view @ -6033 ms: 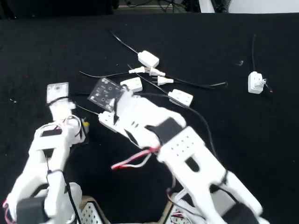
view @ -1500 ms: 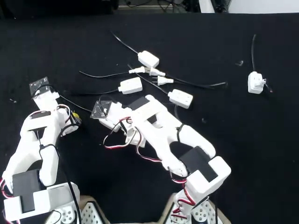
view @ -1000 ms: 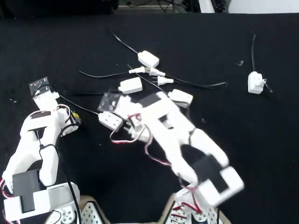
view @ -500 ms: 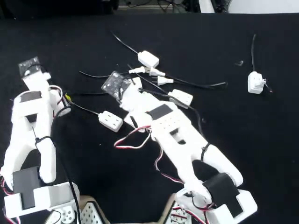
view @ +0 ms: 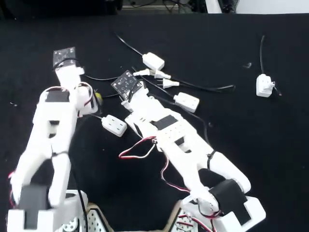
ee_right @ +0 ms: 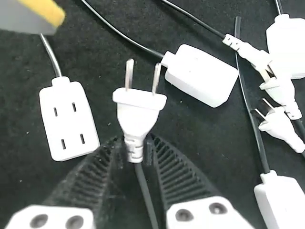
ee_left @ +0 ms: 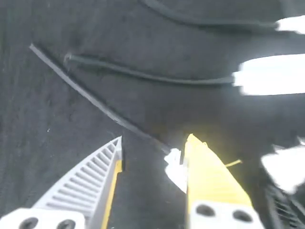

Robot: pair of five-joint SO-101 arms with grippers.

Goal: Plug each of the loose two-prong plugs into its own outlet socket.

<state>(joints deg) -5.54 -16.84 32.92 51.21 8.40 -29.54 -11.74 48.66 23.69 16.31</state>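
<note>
Two-prong plug (ee_right: 139, 109) sits in my right gripper (ee_right: 135, 142): the black fingers (ee_right: 97, 164) are pinched narrow on its neck, right where the cord leaves. The prongs point away from the wrist and are free of any slot. A double outlet socket (ee_right: 69, 126) lies slots-up on the black table (view: 270, 159), just beside the plug and not touching it. From above I place that socket left of my right arm (view: 183, 145), near the middle of the table. Beyond the prongs on the other side lies a second socket (ee_right: 202, 74), close to the plug but apart from it.

Right of the arm I see a third socket (view: 187, 101). Farther off lie a nearer loose plug (view: 169, 83) and a farther loose plug (view: 159, 75), close together, and beyond them a far socket (view: 153, 61). A white adapter (view: 264, 85) lies well apart at the far right.

My left gripper (ee_left: 155, 143) hangs over the cloth just to the left of the double socket. Its grey finger (ee_left: 90, 186) and yellow finger (ee_left: 209, 186) are spread wide and hold nothing. A black cord (ee_left: 95, 98) runs on the cloth between the tips. A small white piece (ee_left: 174, 164) shows against the yellow finger; I cannot tell what it is.
</note>
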